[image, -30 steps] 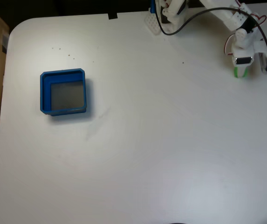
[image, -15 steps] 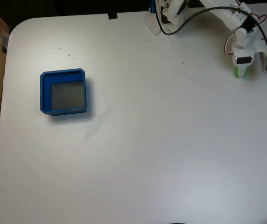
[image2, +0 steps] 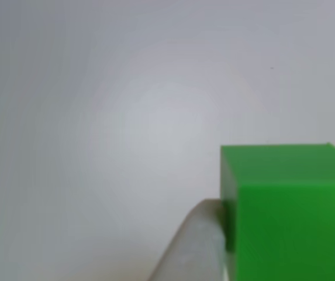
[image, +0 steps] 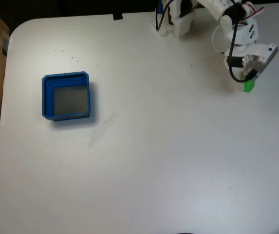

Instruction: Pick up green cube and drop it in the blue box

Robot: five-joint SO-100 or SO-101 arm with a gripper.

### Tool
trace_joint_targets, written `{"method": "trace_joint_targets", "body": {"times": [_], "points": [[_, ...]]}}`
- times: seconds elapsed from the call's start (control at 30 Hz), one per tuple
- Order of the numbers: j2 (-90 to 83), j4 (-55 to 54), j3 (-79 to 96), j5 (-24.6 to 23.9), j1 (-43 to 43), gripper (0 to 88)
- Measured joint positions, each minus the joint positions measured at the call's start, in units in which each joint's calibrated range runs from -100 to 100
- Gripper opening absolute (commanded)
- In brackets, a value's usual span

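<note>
On the white table [image: 168, 161], the blue box [image: 45, 97] sits far at the left of the fixed view, and its grey floor is empty. My arm [image: 236, 34] reaches from its base at the top edge toward the right side, with the wrist bent downward. My claw [image: 249, 78] is closed on the green cube [image: 249, 86]; in the other view one pale fingertip [image2: 193, 246] presses on the left face of the cube [image2: 290, 216]. I judge the pick-up is done. What remains is the carry across the table to the box, well apart from here, and the release.
</note>
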Motion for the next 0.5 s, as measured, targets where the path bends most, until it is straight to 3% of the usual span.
{"method": "trace_joint_targets", "body": {"times": [0.3,0.5], "points": [[-1.2,0.3,0.0,-12.2,19.7,0.5],[-1.2,0.3,0.0,-13.7,33.9,0.7]]}}
